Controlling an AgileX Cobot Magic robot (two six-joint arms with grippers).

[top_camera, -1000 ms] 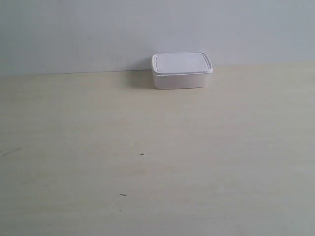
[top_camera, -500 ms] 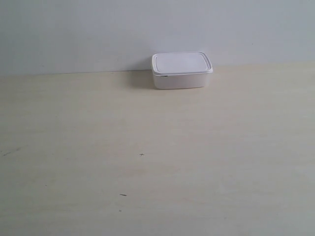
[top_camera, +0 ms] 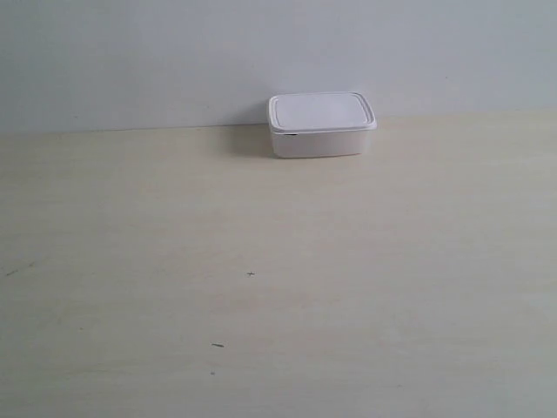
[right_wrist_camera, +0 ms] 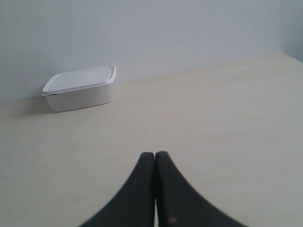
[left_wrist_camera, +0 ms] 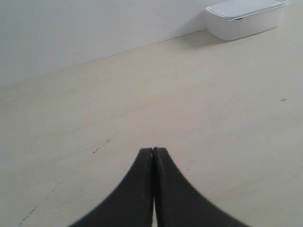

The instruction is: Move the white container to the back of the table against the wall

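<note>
The white container [top_camera: 320,125] stands at the back of the table [top_camera: 278,279], lid on, its rear side against the wall [top_camera: 174,52]. It also shows in the left wrist view as the white container [left_wrist_camera: 246,19] and in the right wrist view as the white container [right_wrist_camera: 80,88]. My left gripper [left_wrist_camera: 153,149] is shut with nothing in it, far from the box over bare tabletop. My right gripper [right_wrist_camera: 155,153] is shut too and holds nothing, well short of the box. Neither arm shows in the exterior view.
A few tiny dark specks [top_camera: 251,274] mark the tabletop. The table's far right edge [right_wrist_camera: 293,56] shows in the right wrist view. A faint dark scratch [left_wrist_camera: 97,149] lies just ahead of the left gripper.
</note>
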